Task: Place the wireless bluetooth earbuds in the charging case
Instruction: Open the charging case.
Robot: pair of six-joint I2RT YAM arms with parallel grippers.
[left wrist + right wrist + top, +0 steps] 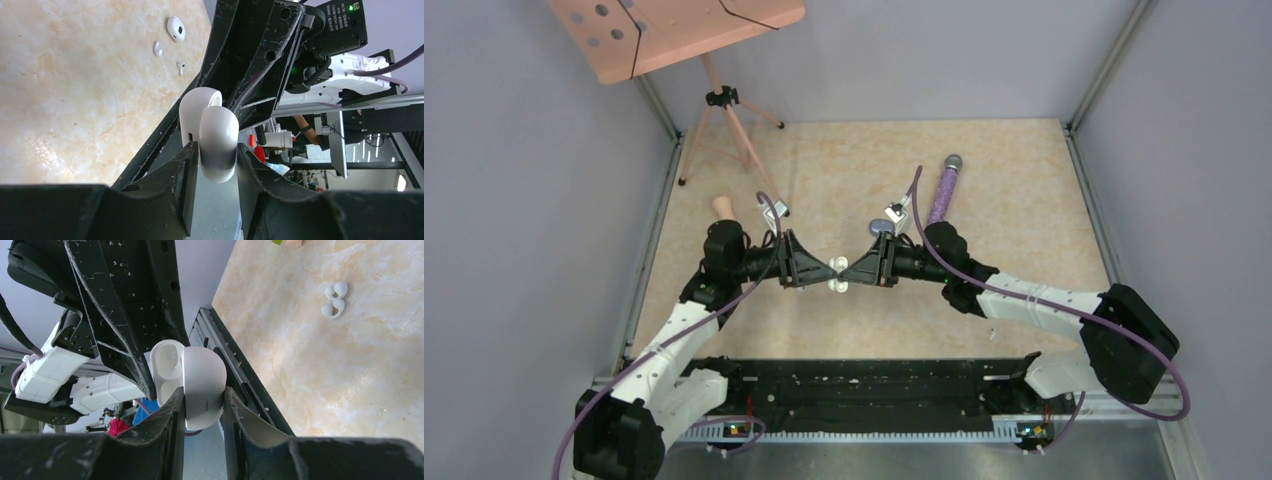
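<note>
Marbled bench underneath. Pinching open white charging case above it with right pincer, left pincer part open around case from opposite side. White earbuds lying loose on bench, well apart from case.

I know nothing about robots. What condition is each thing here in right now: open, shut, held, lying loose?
charging case: lid open, held by the right gripper
left gripper: part open around the charging case
right gripper: shut on the charging case
white earbuds: loose on the table, outside the case
purple microphone: lying flat on the table
</note>
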